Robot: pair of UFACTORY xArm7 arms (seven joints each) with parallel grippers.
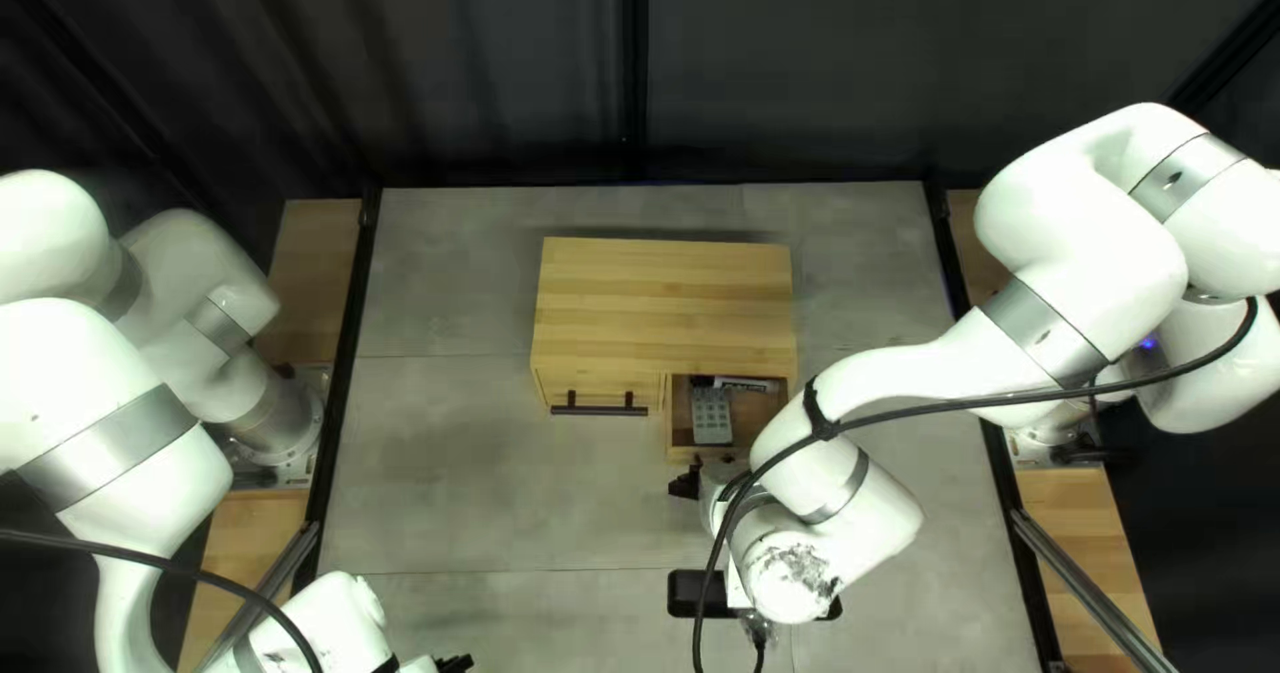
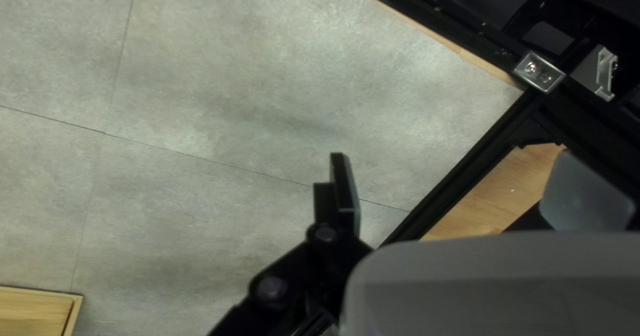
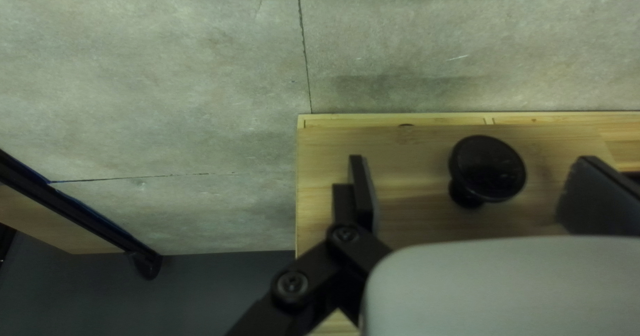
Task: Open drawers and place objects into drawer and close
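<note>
Presently the right end effector is spread around the black knob, not touching it; the left end effector is spread too. A grey remote lies inside the cabinet's open drawer.

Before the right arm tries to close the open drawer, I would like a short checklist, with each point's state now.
1. Remote inside the open drawer: ok.
2. Right gripper has its fingers on both sides of the round knob: ok.
3. Right fingers closed on the knob: not ok, gaps remain.
4. Drawer with bar handle shut: ok.
5. Left gripper away from the cabinet: ok.
6. Space behind the open drawer free: cannot tell, hidden.
</note>
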